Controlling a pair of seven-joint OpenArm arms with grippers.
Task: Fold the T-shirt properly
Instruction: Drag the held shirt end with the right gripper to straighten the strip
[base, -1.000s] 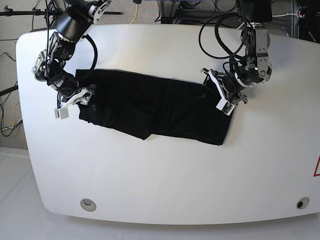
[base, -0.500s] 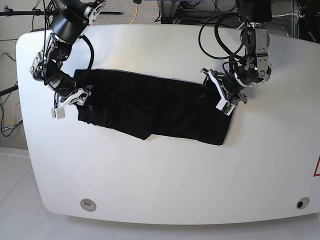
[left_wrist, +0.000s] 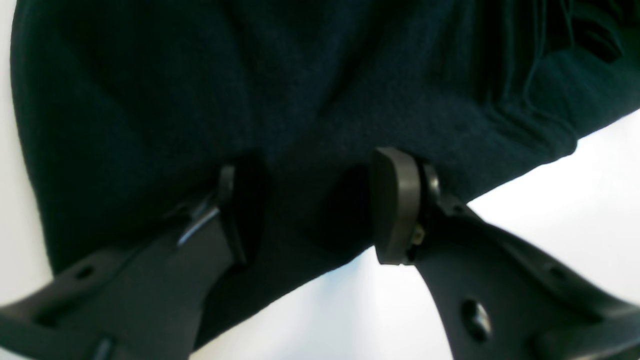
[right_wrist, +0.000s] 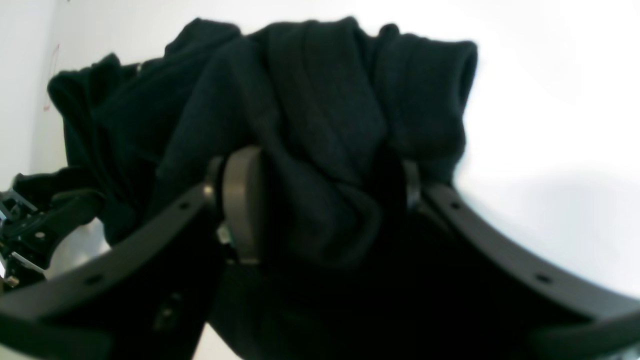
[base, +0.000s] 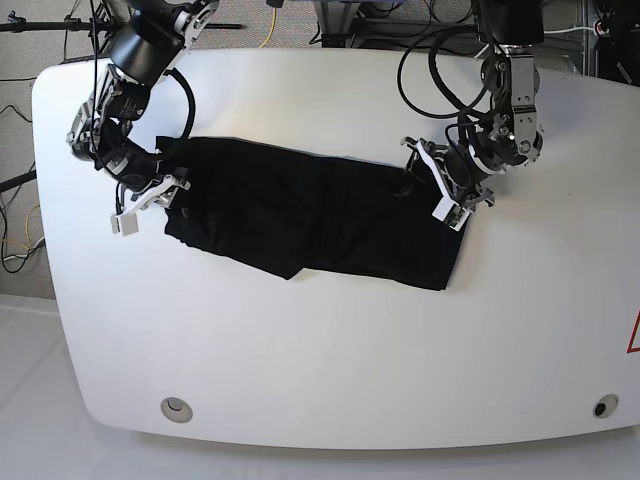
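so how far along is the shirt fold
Done: the T-shirt already lies as a long narrow band across the table, so the lengthwise fold looks made. In hand: the right gripper has bunched fabric between its fingers at one end; the left gripper straddles the other end's edge, jaws open. Left: folding the band end to end.

The T-shirt (base: 310, 215) lies as a long black band across the far part of the tabletop, between the two grippers. It is folded over lengthwise, plain side up, its left end bunched into wrinkles (right_wrist: 320, 125).
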